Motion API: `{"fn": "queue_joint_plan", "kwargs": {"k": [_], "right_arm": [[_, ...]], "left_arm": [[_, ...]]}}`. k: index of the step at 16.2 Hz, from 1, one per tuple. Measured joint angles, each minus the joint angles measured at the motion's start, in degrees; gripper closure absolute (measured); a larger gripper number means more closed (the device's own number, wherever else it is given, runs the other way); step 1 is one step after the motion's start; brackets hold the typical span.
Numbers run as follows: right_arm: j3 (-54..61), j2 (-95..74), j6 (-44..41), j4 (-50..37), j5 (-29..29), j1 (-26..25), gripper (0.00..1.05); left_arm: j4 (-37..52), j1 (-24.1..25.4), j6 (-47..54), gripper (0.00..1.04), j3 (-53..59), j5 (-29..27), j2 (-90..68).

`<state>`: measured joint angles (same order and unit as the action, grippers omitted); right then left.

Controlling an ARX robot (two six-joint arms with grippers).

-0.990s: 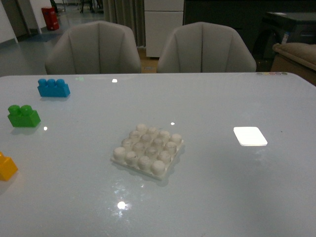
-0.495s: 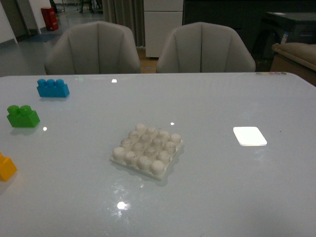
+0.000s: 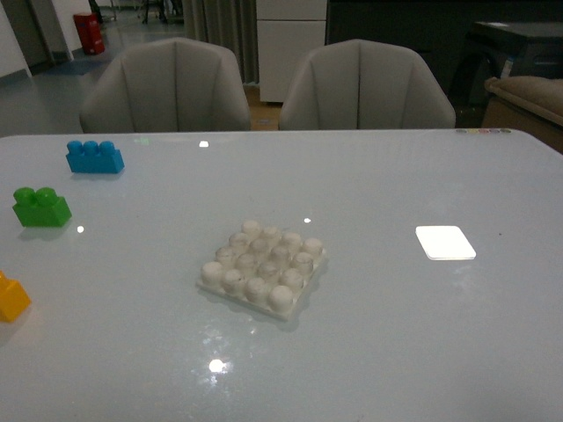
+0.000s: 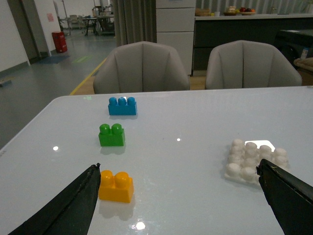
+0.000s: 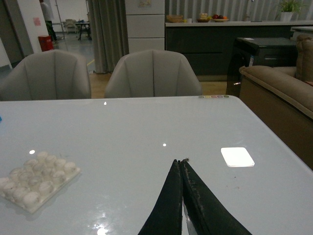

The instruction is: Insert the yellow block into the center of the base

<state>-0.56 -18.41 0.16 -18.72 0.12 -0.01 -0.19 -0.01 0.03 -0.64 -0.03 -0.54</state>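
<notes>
Left pincer (image 4: 178,168) is spread wide, both dark fingers (image 4: 68,203) hanging low over the table (image 3: 396,176) with nothing between them. The yellow block (image 4: 116,186) sits upright on the table, just beside one fingertip, two studs up, not gripped. Right pincer (image 5: 179,162) is pressed tight together, tips meeting, empty, above bare table.

Moving outward: the base (image 3: 262,268) lies flat near the middle of the table, all its white studs uncovered, well apart from the yellow block, which in the front view shows at the far left edge. Beyond the yellow block stands the green brick (image 3: 40,207), and farther back the blue brick (image 3: 94,156), the three in a loose line. On the right lies a smooth white patch (image 3: 445,242). Two grey chairs (image 3: 167,83) stand behind the table.
</notes>
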Motion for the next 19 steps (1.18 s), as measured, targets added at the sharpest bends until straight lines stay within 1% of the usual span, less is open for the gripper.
{"fn": "queue_joint_plan", "kwargs": {"k": [8,9,10,11,14,18,19], "right_arm": [[0.0,8.8,0.0,8.9,0.0,0.0,1.03],[0.0,13.6,0.0,16.7,-0.1,0.0,1.03],[0.0,17.9,0.0,18.8,-0.1,0.0,1.03],[-0.1,18.1,0.0,17.7,-0.2,0.0,1.03],[0.0,18.2,0.0,19.2,-0.1,0.0,1.03],[0.0,18.2,0.0,18.9,-0.1,0.0,1.03],[0.0,18.2,0.0,18.9,-0.1,0.0,0.96]], "left_arm": [[0.0,0.0,0.0,0.07,0.0,0.0,0.0],[0.0,0.0,0.0,0.07,0.0,0.0,0.0],[0.0,0.0,0.0,0.07,0.0,0.0,0.0],[0.0,0.0,0.0,0.07,0.0,0.0,0.0],[0.0,0.0,0.0,0.07,0.0,0.0,0.0],[0.0,0.0,0.0,0.07,0.0,0.0,0.0],[0.0,0.0,0.0,0.07,0.0,0.0,0.0]]}}
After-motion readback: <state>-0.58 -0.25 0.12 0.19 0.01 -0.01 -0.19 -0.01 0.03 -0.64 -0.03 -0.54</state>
